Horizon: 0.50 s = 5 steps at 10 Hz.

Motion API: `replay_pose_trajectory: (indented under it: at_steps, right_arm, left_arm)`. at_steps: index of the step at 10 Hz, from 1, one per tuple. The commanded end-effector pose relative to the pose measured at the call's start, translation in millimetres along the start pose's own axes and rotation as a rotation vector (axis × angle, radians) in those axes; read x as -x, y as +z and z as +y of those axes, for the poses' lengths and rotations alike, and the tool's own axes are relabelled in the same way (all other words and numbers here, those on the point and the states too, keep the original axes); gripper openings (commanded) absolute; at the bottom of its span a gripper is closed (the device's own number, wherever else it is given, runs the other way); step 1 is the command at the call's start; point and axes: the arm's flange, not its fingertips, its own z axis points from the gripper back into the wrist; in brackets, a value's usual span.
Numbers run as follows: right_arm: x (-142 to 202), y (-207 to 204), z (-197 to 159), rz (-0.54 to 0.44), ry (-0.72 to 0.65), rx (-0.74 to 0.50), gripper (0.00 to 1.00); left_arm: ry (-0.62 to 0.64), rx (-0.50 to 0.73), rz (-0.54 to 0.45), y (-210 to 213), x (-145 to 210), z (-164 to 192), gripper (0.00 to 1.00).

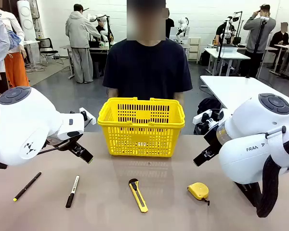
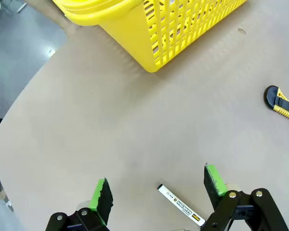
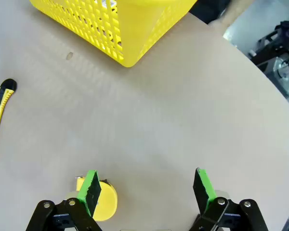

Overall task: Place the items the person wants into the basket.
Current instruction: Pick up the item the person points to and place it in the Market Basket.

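The yellow slotted basket stands in the middle of the front view at the far edge of the tan table, just in front of the person in the dark navy T-shirt, who stands at upper centre.

The items lie in a loose row along the lower part of that view, well apart from one another and from the basket:
- The black marker with the white label is at lower left.
- The yellow-and-black utility knife is at lower centre.
- The rounded yellow tape measure is at lower right.
- A thin black pen with a yellow tip lies further left, beside the marker.

In the left wrist view the left gripper hangs above the table with its jaws spread wide and nothing between them. The marker's end shows at bottom centre, between and below the green pads. The basket's corner is at the top and the knife at the right edge.

In the right wrist view the right gripper is likewise spread wide and holds nothing. The tape measure lies at the bottom left, partly behind one pad. The basket is at the top and the knife at the left edge.

In the front view both arms hover at the frame's sides, clear of the basket.
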Motion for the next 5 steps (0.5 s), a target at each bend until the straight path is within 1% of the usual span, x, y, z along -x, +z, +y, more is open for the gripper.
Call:
replay_pose_trajectory:
  at_steps: [1,5]
  right_arm:
    - [0.0,0.0,0.0,0.000,0.000,0.000,1.00]
    - [0.0,0.0,0.0,0.000,0.000,0.000,1.00]
  left_arm:
    - [0.000,0.000,0.000,0.0,0.0,-0.1,1.00]
    - [0.000,0.000,0.000,0.0,0.0,-0.1,1.00]
